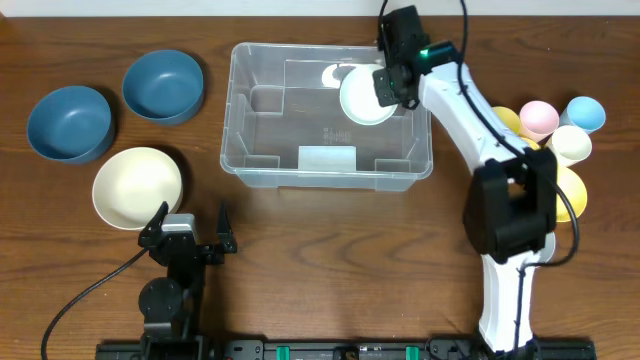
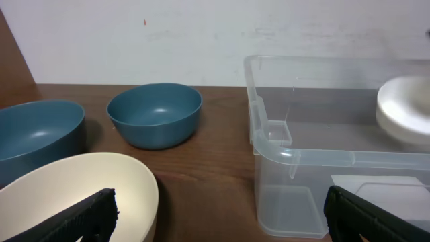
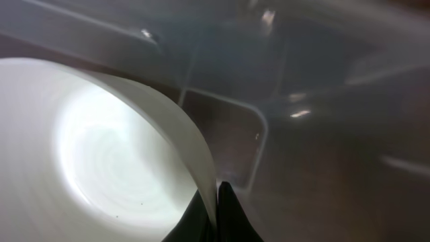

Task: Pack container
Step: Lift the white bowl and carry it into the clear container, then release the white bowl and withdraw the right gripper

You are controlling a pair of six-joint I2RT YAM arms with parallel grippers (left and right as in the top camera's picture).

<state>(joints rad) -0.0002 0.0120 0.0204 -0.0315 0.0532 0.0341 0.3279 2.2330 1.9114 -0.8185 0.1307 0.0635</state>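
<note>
The clear plastic container (image 1: 258, 160) sits at the table's middle back; it also shows in the left wrist view (image 2: 316, 158) and fills the right wrist view (image 3: 322, 101). My right gripper (image 1: 388, 84) is shut on the rim of a white bowl (image 1: 364, 100) and holds it over the container's far right part. In the right wrist view the fingers (image 3: 216, 202) pinch the white bowl's (image 3: 101, 161) wall. It shows at the right edge of the left wrist view (image 2: 403, 107). My left gripper (image 1: 190, 228) is open and empty near the front left.
Two blue bowls (image 1: 68, 122) (image 1: 163, 85) and a cream bowl (image 1: 137, 186) lie left of the container. Several pastel cups and bowls (image 1: 560, 130) stand at the right, beside my right arm. A white label (image 1: 326, 157) is on the container's front wall.
</note>
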